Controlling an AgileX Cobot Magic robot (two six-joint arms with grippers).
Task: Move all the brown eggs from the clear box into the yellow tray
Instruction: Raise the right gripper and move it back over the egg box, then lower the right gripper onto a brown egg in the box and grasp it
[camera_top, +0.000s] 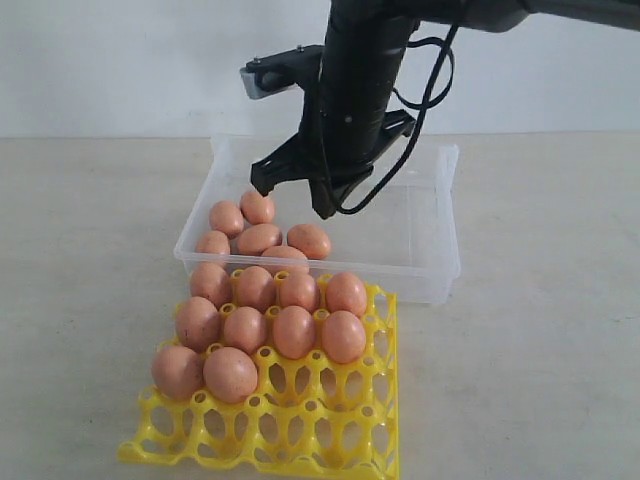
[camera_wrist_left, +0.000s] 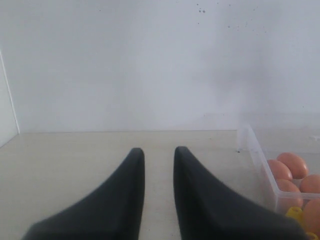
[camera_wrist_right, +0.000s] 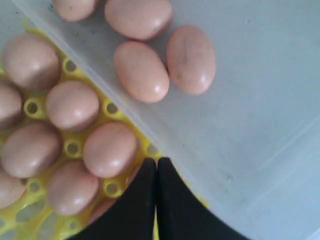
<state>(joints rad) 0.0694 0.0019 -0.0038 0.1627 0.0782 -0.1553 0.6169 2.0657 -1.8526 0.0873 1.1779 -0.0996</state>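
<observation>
Bench: pale beige bench (camera_top: 90, 300) meets a plain white wall (camera_top: 120, 60).
Box: the clear box (camera_top: 430, 210) holds six brown eggs (camera_top: 258, 238) at its left end.
Tray: the yellow tray (camera_top: 330, 440) touches the box front, ten eggs seated.
Obstruction: right gripper (camera_wrist_right: 157, 167), closed and empty, hangs over the box.
Left gripper (camera_wrist_left: 159, 157): parted, empty, beside the box.

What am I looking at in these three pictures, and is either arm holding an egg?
A two-armed robot is moving eggs. The exterior view shows the black right arm hanging over the clear box, where six eggs remain; ten sit in the yellow tray in front. The other two pictures come from cameras on the wrists. The right end effector is shut and empty, above the box edge. The left end effector waits beside the box, slightly open, holding nothing.
</observation>
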